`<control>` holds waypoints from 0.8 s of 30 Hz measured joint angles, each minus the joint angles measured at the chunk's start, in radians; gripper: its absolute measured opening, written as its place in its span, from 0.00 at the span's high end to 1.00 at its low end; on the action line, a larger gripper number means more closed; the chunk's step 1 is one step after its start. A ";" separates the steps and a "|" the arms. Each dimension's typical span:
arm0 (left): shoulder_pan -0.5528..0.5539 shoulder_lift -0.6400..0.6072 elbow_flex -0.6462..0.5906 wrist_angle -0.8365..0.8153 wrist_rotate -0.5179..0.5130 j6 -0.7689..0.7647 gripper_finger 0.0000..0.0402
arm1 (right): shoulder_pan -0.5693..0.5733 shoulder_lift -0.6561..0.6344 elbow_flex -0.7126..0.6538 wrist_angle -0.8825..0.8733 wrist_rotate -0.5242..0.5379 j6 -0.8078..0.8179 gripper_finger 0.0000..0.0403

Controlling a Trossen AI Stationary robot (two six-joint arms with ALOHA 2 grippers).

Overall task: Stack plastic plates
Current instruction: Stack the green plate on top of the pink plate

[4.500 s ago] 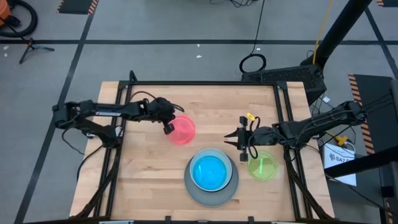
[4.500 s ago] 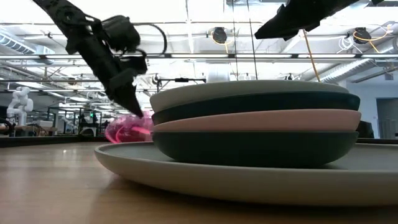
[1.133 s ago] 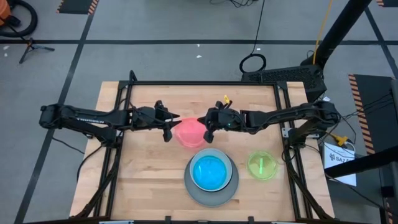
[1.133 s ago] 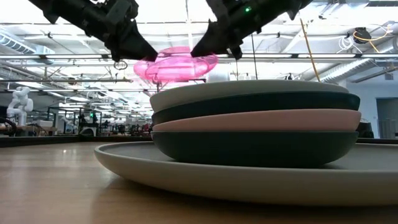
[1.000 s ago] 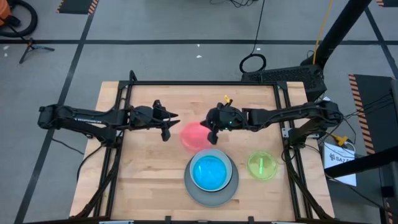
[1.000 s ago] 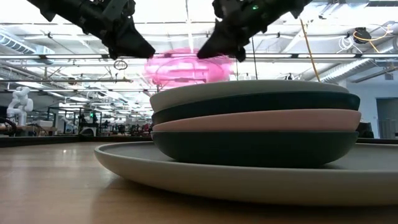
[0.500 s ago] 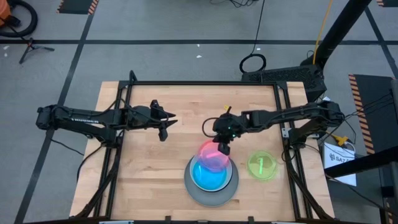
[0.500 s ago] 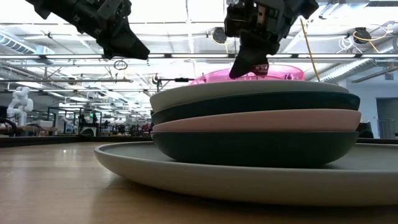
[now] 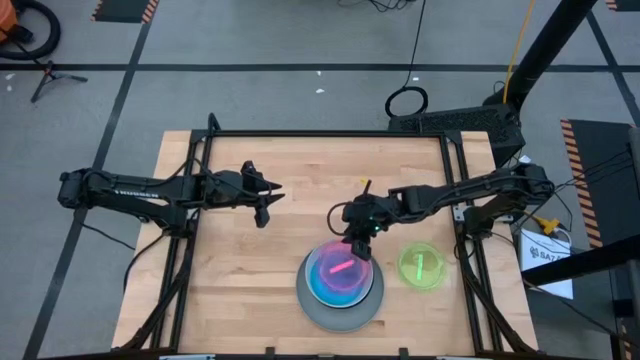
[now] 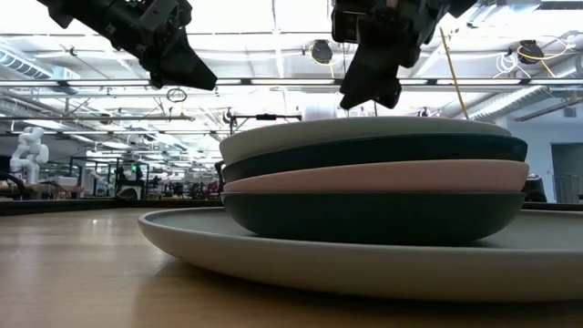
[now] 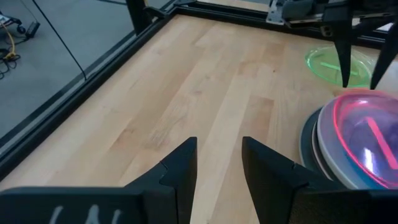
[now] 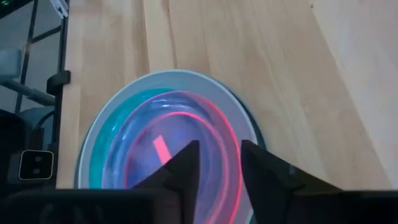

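The translucent magenta plate [image 9: 338, 272] lies nested in the pale blue plate on top of the stack, which sits on the large grey plate [image 9: 340, 317] near the table's front edge. My right gripper [image 9: 357, 247] hovers open just above the stack's far rim, and the magenta plate [image 12: 180, 134] shows below its parted fingers. In the low view that gripper [image 10: 369, 98] stands clear above the top plate's rim. My left gripper [image 9: 271, 205] waits open in the air left of centre. A green plate [image 9: 422, 266] rests flat on the table to the right of the stack.
The low view shows the stack's pale, dark teal, pink and dark plates [image 10: 373, 173] on the grey plate [image 10: 273, 251]. Bare wood lies left of and beyond the stack. A black frame rail [image 9: 330, 134] borders the table's far and side edges.
My right gripper has carried the magenta plate from mid-table toward the near edge, lowered it onto the stack, and opened, letting it go. The plate now lies nested in the top plate. My left gripper let go of the plate early on and has drawn back slightly toward the left.
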 joint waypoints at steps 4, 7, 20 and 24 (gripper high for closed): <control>0.000 0.000 0.000 0.000 0.002 0.000 0.67 | 0.005 0.000 0.000 -0.002 0.000 0.038 0.66; 0.000 0.000 0.000 -0.007 0.002 -0.001 0.67 | 0.004 0.000 0.000 -0.040 0.000 0.106 0.64; 0.000 0.000 0.000 -0.028 0.002 -0.004 0.67 | 0.072 0.000 0.001 -0.711 0.011 0.625 0.68; 0.000 0.000 0.000 -0.031 0.002 -0.004 0.67 | 0.126 -0.001 0.001 -0.813 0.051 0.716 0.68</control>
